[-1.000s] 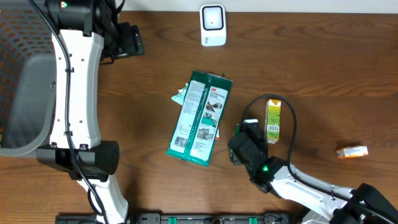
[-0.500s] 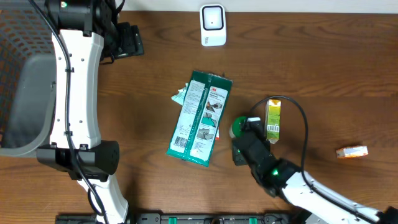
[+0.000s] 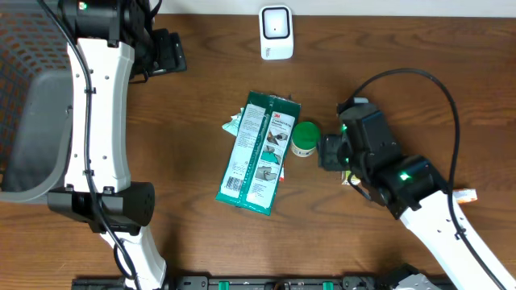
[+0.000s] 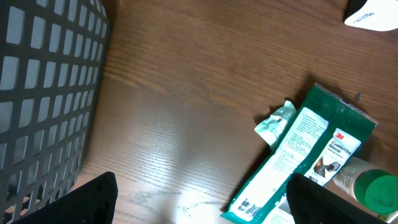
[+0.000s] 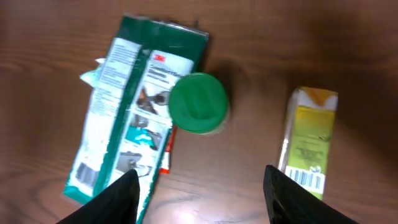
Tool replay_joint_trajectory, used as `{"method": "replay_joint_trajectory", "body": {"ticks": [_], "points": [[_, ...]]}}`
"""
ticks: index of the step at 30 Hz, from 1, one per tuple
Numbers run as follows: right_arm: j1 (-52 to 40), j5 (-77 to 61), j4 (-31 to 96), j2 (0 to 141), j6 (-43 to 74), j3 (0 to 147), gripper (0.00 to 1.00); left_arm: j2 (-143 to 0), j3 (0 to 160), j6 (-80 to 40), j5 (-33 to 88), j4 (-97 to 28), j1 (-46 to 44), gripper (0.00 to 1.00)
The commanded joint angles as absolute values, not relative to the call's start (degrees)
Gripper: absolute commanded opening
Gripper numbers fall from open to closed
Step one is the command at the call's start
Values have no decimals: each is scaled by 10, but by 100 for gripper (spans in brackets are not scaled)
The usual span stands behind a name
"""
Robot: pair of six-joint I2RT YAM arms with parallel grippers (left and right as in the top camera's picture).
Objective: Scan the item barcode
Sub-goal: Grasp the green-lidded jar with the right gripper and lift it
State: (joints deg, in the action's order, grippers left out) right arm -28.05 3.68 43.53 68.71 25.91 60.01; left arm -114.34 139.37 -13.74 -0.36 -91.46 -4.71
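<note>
Right jaws, apart and empty, hover near the green-lidded white plastic bottle (image 3: pixel 304 138) at three o'clock of the flat green glove packet (image 3: pixel 258 157), seemingly lining up a grasp; left jaws gape idle.

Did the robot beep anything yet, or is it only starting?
Only starting. Nothing looks scanned: the glove pack, green-capped bottle and yellow carton sit on the table, away from the white scanner. The right fingers hover open and empty over bottle and carton. To do: grab one, show its barcode.
</note>
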Motion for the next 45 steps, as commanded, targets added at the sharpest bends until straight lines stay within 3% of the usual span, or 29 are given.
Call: {"method": "replay_joint_trajectory", "body": {"ticks": [1, 6, 11, 12, 14, 22, 25, 35, 41, 44, 45], "points": [[-278, -1, 439, 687, 221, 612, 58, -1134, 1393, -143, -5, -917, -47, 87], [-260, -73, 480, 722, 191, 659, 60, -1134, 1393, -143, -5, -917, -47, 87], [-223, -90, 601, 847, 212, 834, 67, -1134, 1393, -143, -5, -917, -47, 87], [-221, -91, 623, 874, 211, 863, 71, -1134, 1393, -143, -5, -917, -47, 87], [-222, -91, 656, 933, 211, 917, 99, -1134, 1393, -143, -5, -917, -47, 88], [-225, -89, 589, 1079, 223, 950, 99, -1134, 1393, -143, -5, -917, -47, 87], [-216, -89, 606, 1112, 310, 949, 89, -1134, 1393, -143, -5, -917, -47, 87], [-228, -93, 611, 1179, 352, 946, 99, -1134, 1393, -143, -5, -917, -47, 86], [-230, -93, 606, 1183, 384, 925, 99, -1134, 1393, -143, -5, -917, -47, 87], [-229, -93, 604, 1183, 413, 915, 65, -1134, 1393, -143, -5, -917, -47, 87], [-229, -91, 602, 1183, 426, 912, 65, -1134, 1393, -143, -5, -917, -47, 87]]}}
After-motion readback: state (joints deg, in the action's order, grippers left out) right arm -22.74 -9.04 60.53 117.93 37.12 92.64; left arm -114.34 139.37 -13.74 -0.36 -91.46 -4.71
